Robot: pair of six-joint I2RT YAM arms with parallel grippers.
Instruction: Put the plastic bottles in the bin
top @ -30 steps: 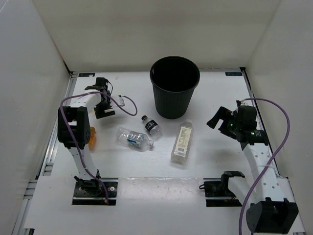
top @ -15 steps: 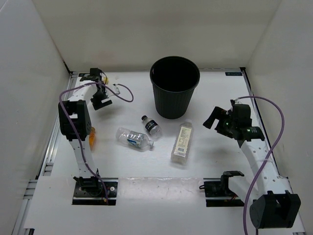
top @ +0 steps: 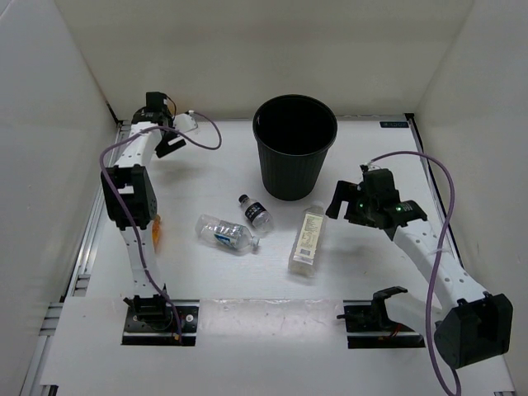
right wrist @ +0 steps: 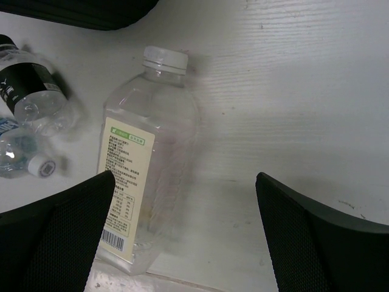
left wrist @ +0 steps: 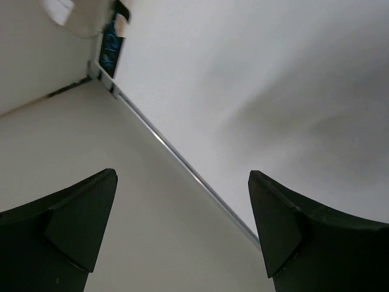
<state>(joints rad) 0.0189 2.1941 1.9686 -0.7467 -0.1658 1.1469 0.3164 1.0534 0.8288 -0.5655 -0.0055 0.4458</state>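
**Right wrist.** My right gripper [right wrist: 184,182]: 2 fingers wide apart, holding nothing. The square bottle [right wrist: 149,176] lies below and between them, the black-banded bottle [right wrist: 30,91] and blue-labelled bottle [right wrist: 21,152] off to one side, the bin [right wrist: 91,12] ahead.

**Left wrist.** My left gripper [left wrist: 182,179]: fingers apart, facing the wall [left wrist: 273,73].

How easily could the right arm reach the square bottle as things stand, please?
Probably easily: the right gripper is open close beside the square bottle, which lies flat with nothing between them.
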